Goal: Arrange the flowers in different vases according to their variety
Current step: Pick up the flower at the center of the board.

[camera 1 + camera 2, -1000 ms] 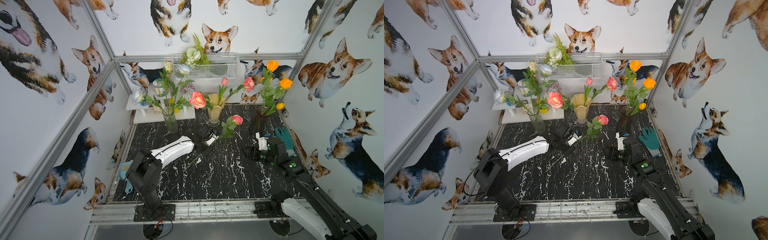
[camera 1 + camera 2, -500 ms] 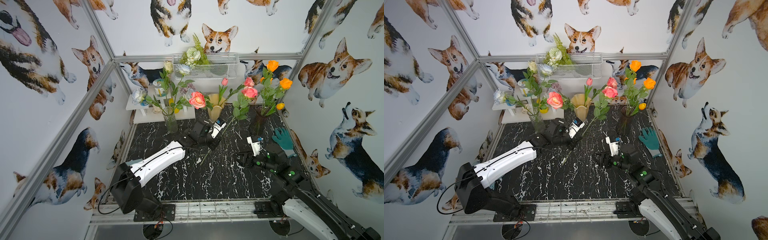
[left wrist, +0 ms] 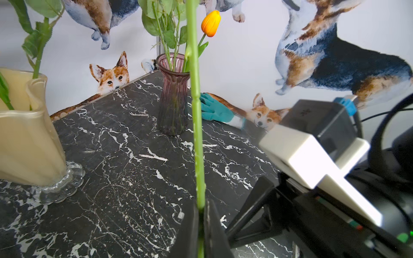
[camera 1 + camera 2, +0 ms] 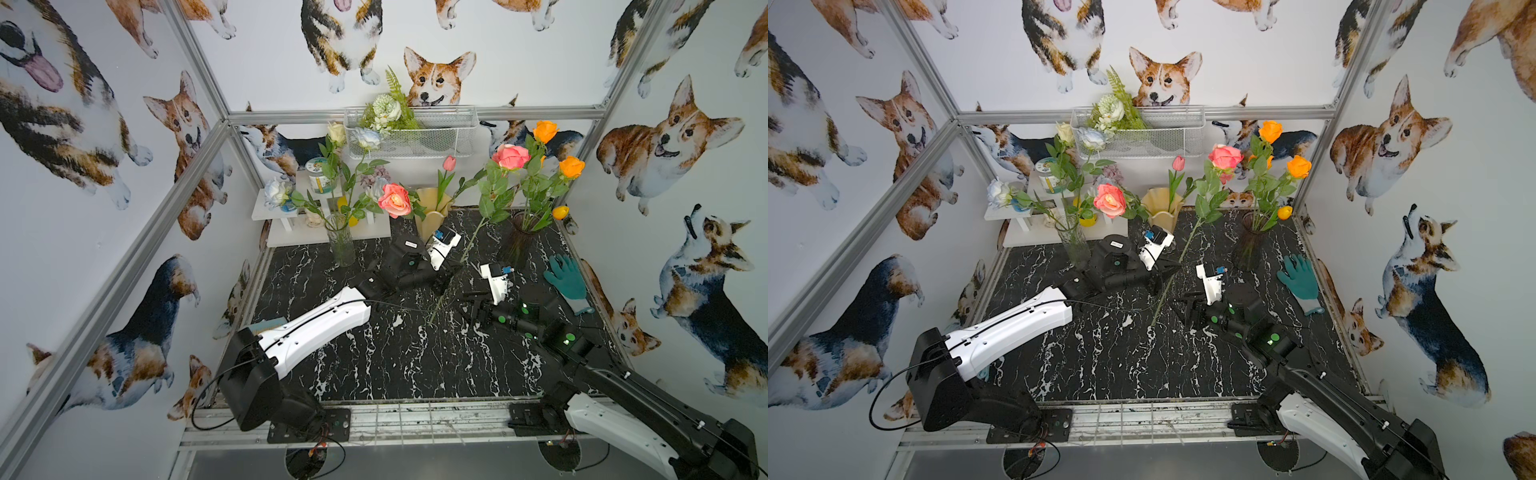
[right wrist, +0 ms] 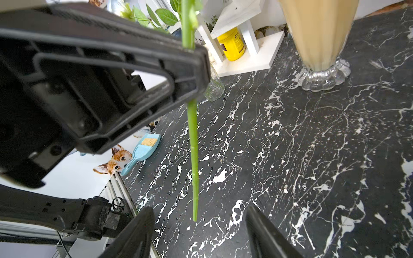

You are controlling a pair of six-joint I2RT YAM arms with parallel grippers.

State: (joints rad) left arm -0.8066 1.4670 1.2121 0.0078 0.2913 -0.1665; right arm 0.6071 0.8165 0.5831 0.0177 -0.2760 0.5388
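Note:
My left gripper is shut on the green stem of a pink rose, which it holds steeply tilted above the table. The stem's lower end hangs just above the marble between the fingers of my open right gripper, touching neither. A clear glass vase holds white roses. The cream wavy vase holds a pink tulip. In the dark purple vase stand orange roses and an orange-yellow tulip. Another pink rose leans between the clear and cream vases.
A green glove lies by the right wall. A white shelf with jars stands at the back left. A wire basket with a fern bouquet hangs on the back wall. A blue dustpan lies at the left edge.
My left arm has raised the pink rose up and to the right, so it stands more upright. My right gripper has moved left to the stem's lower end, its jaws a little narrower.

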